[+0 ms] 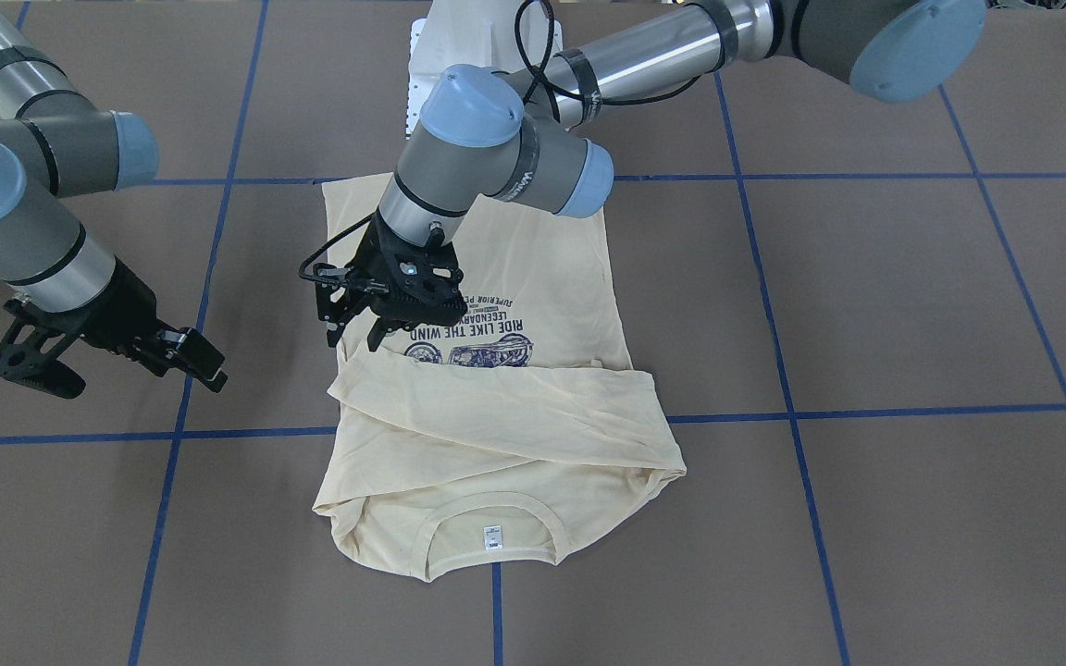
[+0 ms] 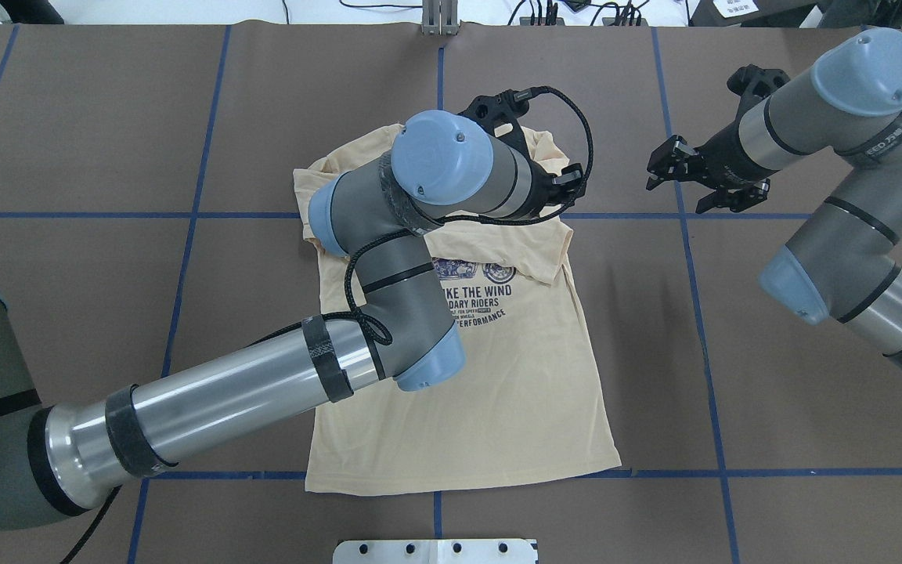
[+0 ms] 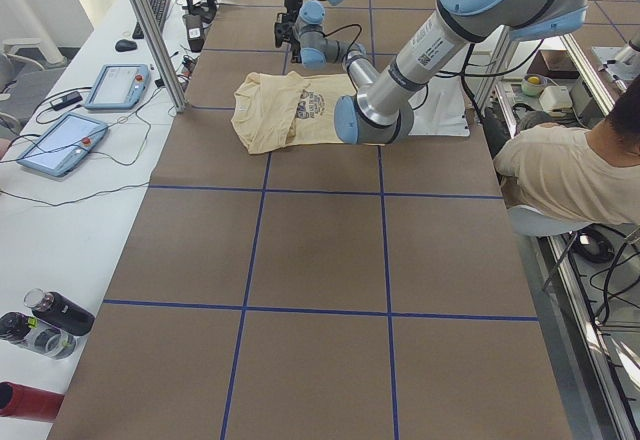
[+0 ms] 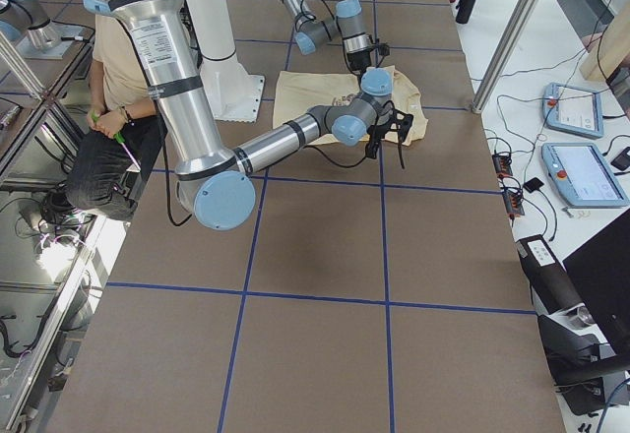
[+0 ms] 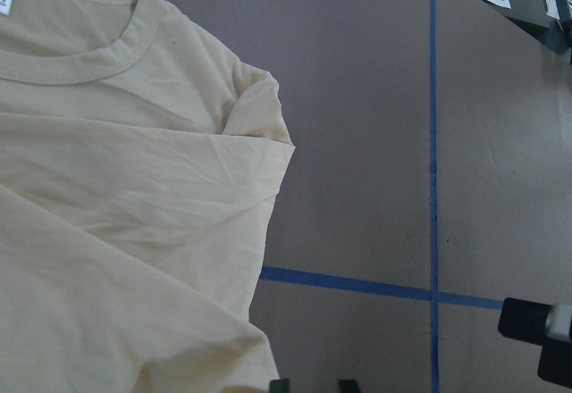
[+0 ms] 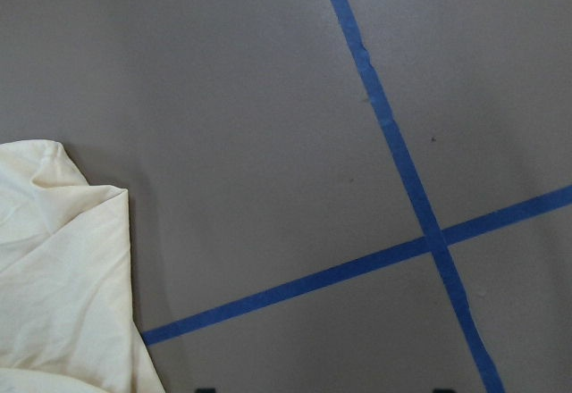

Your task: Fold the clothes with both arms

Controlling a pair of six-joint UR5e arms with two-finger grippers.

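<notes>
The clothes are one pale cream-yellow T-shirt (image 1: 496,435) lying flat at the table's middle, its neck label (image 1: 492,537) away from the robot and a sleeve folded across below the navy print (image 1: 473,338). My left gripper (image 1: 357,335) hovers low over the shirt's edge beside the print. Its fingers are open a little, with only brown table showing between them in the left wrist view. My right gripper (image 1: 207,363) hangs open above bare table, apart from the shirt (image 2: 514,376). The right wrist view catches only a corner of the shirt (image 6: 54,259).
The brown table surface carries a grid of blue tape lines (image 1: 496,416). The white pedestal base (image 2: 435,551) sits at the robot's side. A seated person (image 3: 570,175) is beside the table. Tablets (image 3: 65,140) and bottles (image 3: 50,315) lie on a side bench.
</notes>
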